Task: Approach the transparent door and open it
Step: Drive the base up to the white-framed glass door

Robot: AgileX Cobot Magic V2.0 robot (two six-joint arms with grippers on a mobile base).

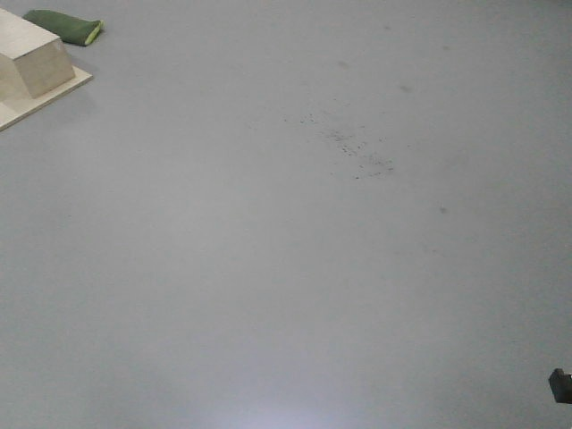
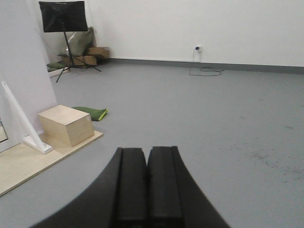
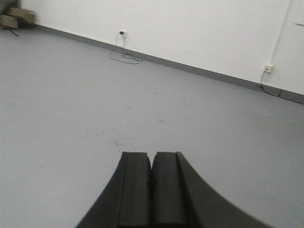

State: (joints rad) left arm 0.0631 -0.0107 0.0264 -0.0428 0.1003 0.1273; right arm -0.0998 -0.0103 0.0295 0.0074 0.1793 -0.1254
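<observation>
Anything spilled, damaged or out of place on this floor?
A scatter of dark specks marks the grey floor, like spilled grit. A green bag lies on the floor beside the wooden box. Nothing else stands out.

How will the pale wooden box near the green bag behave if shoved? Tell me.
The wooden box looks rigid, with flat faces and sharp edges, so it would probably slide, not roll. It sits low and flat on the plywood platform, so tipping seems unlikely. Whether hollow or heavy cannot be told.

A pale wooden box [image 1: 36,61] sits on a board [image 1: 18,109] at top left, a green bag [image 1: 64,27] just behind, on grey floor [image 1: 268,295].
</observation>
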